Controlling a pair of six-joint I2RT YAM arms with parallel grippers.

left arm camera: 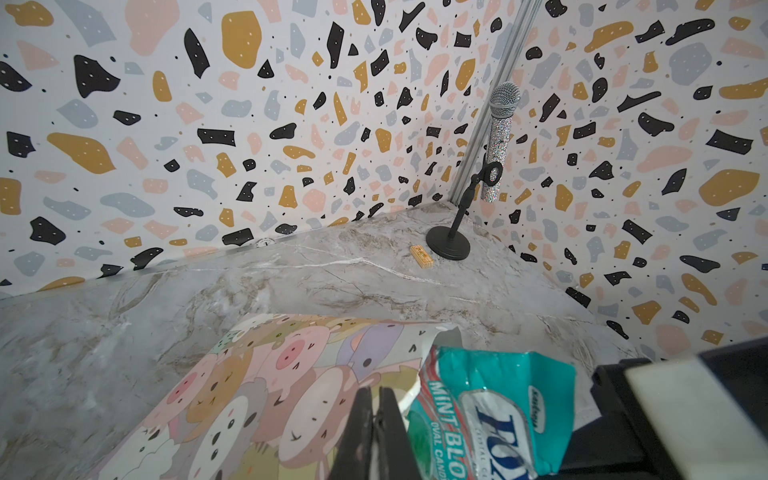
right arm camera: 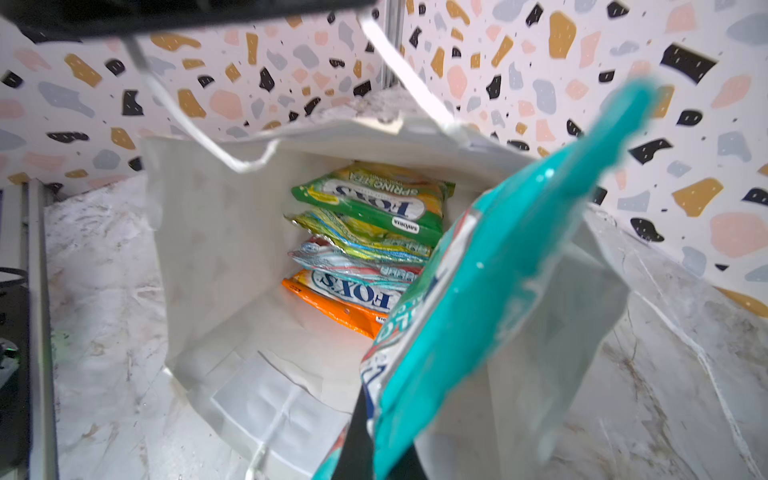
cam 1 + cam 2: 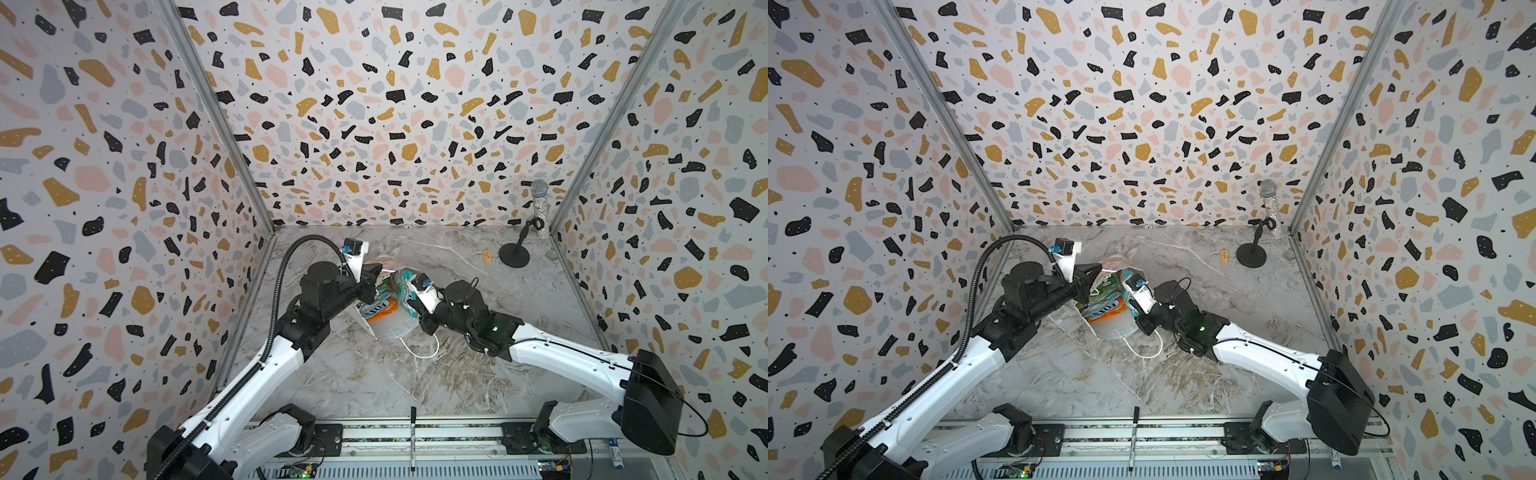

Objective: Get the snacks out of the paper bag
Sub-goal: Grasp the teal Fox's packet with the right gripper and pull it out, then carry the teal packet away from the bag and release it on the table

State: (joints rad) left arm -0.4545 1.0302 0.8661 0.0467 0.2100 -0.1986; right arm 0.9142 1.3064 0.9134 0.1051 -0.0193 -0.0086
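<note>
Two arms meet at the middle of the marble table (image 3: 457,374), and the coming move turns on how the held packet lies to the mouth of the paper bag (image 3: 392,328). This bag lies on its side just left of the frame centre in both top views. Its mouth is turned to the right arm, and one cord handle (image 3: 424,352) is loose on the table at the lower side.

At the upper rim, the left end effector (image 1: 376,432) has its jaws together on the printed face and holds the mouth open. The right end effector (image 2: 370,440) is nearer to the opening. It is clamped on the end of a teal packet (image 2: 498,270), which runs from it to the upper right of the right wrist view, across the mouth. I judge that the pull should go back along the bag's depth, away from the left arm.

Deeper inside lies a stack, with a green packet (image 2: 374,199) on top and an orange packet (image 2: 332,305) lowest. All are flat, glossy and crinkled, so probably slippery.
</note>
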